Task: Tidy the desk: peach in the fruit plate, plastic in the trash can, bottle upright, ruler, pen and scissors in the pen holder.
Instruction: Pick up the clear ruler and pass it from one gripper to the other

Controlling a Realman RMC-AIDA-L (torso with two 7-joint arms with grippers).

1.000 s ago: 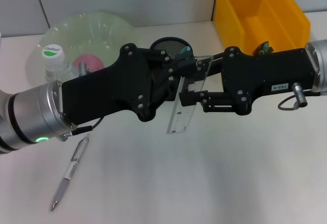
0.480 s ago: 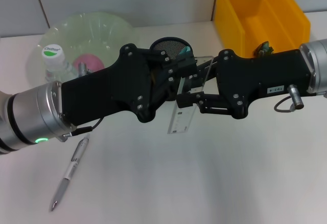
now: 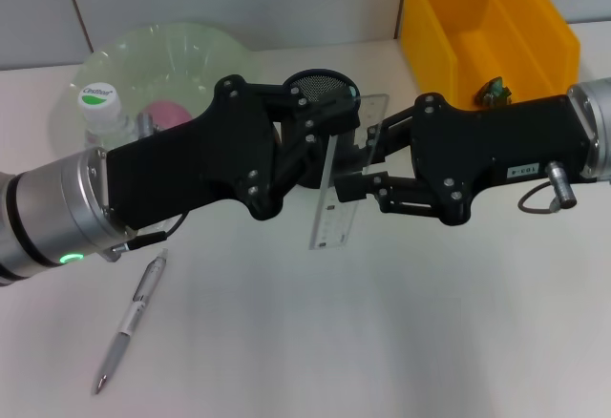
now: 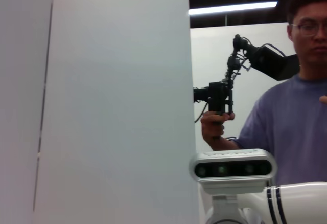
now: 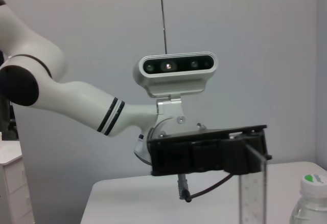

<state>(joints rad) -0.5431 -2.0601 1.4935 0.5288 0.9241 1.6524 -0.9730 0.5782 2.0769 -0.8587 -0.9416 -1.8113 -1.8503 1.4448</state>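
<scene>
One ruler (image 3: 336, 189) is seen in the middle of the desk (image 3: 382, 342), pinched by the left gripper (image 3: 329, 136) while the right gripper (image 3: 358, 165) is spread around it, just in front of one black mesh pen holder (image 3: 320, 82). One pen (image 3: 129, 323) is left lying on the near left of the desk. At the far left, one peach (image 3: 162, 113) and one upright bottle (image 3: 100, 113) with a green and white cap are found in the fruit plate (image 3: 191, 51), and a small thing that cannot be made out is held in the yellow bin (image 3: 487, 27) at the far right.

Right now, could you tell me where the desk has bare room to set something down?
The near desk is bare from the pen rightward, below both arms. It is crowded farther back: the left gripper and right gripper meet at the ruler beside the pen holder, with the fruit plate, bottle and yellow bin alongside.
</scene>
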